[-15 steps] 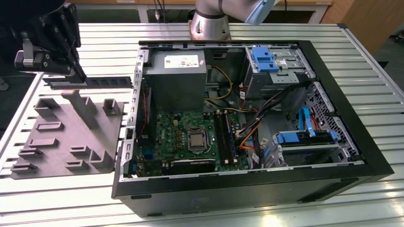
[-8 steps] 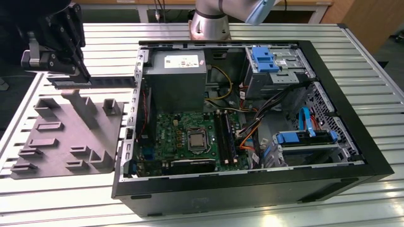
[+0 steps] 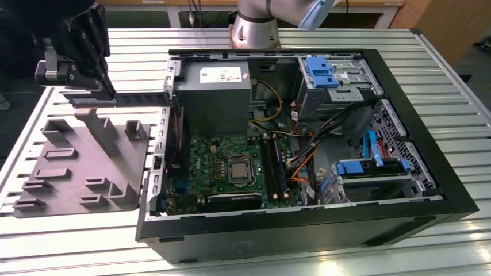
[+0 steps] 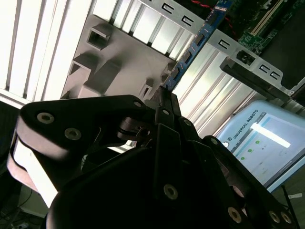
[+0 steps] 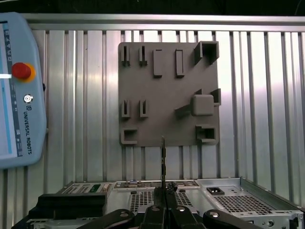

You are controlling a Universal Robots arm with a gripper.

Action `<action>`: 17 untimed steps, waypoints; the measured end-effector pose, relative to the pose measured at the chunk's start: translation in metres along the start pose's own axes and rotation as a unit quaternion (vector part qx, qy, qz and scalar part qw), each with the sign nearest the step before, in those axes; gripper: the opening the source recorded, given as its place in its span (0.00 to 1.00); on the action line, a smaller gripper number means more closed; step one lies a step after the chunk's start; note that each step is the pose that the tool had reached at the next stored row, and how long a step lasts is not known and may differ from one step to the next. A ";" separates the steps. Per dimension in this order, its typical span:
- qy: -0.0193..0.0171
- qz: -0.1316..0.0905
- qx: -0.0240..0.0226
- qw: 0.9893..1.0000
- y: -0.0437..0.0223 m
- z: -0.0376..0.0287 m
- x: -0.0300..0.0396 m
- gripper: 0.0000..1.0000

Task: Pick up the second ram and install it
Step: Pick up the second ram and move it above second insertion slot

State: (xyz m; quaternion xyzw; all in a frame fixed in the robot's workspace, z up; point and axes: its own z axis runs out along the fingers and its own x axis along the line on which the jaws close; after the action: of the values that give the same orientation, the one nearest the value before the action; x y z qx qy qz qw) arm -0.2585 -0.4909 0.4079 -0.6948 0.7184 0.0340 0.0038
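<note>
The second ram [image 4: 190, 47] — a slim, bluish-green board — is clamped in the jaws of the gripper [image 5: 163, 193] above the slatted tabletop [image 5: 267, 95]. Below it lies a grey holder plate [image 5: 167, 95], with the open computer case [image 3: 307, 144] beside it and a teach pendant [image 5: 19, 95] nearby.

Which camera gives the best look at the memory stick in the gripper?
The second wrist view: the memory stick shows its long blue face, running out from the gripper. In the first wrist view it is edge-on, a thin line. In the exterior view it is a long dark strip.
</note>
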 end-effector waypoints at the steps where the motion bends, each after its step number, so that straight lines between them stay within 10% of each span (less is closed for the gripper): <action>1: 0.000 0.000 0.000 1.000 -0.0009 0.0000 -0.0001 0.12; 17: 0.000 0.000 0.000 1.000 -0.0143 -0.0004 -0.0026 0.12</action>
State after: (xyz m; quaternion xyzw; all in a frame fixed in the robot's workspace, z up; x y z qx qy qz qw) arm -0.2441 -0.4888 0.4079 -0.6947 0.7185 0.0340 0.0039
